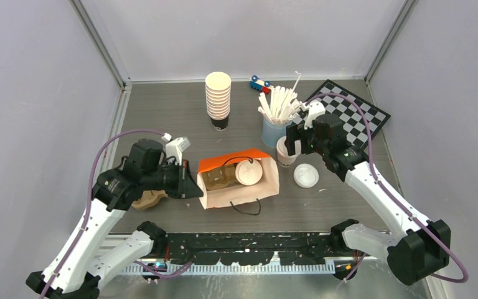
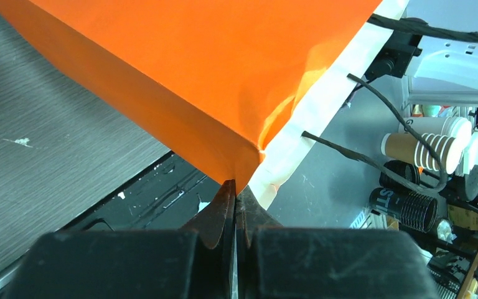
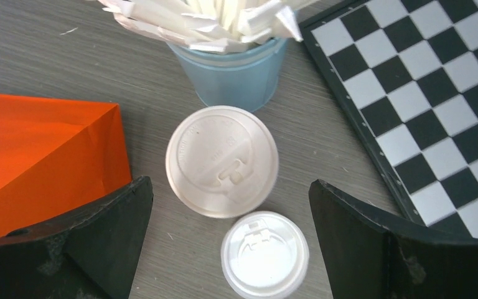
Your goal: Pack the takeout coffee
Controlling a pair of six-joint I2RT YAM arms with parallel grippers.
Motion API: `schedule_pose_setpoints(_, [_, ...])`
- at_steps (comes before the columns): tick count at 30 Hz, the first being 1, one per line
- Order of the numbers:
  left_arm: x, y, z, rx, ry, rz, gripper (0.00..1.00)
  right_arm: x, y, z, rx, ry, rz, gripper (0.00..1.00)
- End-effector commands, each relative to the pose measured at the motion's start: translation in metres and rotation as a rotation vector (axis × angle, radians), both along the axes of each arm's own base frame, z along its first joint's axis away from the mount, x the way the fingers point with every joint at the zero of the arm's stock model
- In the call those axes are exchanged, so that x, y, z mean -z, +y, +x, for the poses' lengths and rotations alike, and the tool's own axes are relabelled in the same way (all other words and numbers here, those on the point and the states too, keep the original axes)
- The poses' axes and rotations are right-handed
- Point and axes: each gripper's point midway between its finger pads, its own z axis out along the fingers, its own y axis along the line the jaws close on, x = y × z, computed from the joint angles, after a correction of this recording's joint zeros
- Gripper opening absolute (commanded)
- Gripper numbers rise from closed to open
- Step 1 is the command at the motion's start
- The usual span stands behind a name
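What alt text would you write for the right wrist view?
A white lidded coffee cup stands between the right end effector's open fingers, seen from above. Nearby are a second white lid, a blue cup of white sticks, an orange bag and a chessboard.

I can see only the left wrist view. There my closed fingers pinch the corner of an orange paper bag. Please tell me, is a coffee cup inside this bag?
Observer: Yes. The top view shows one small white paper cup with a white plastic sip lid inside the orange and white paper bag.
Operator: And where is the other one?
Observer: The second lidded cup stands upright on the table right of the bag, next to the light-blue cup of white sticks.
Operator: Does the right gripper hold it?
Observer: No. The right gripper hangs wide open above it, with one finger on each side, not touching.
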Motion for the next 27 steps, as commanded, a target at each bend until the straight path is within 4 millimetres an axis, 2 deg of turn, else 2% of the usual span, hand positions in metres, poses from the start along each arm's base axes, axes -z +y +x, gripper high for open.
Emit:
schedule_pose_setpoints(1, [-0.017,-0.003,-0.005,0.042,-0.037,-0.037,0.0,-0.013,0.028,0.018,-0.101,-0.1,0.096,0.99])
schedule_pose_setpoints(14, [-0.014,-0.005,0.0,0.046,-0.024,-0.022,0.0,0.027,0.023,0.011,-0.158,-0.066,0.004,0.99])
schedule_pose_setpoints(27, [-0.014,-0.005,0.002,0.044,-0.017,-0.015,0.0,0.043,0.025,0.02,-0.174,-0.049,-0.034,0.98])
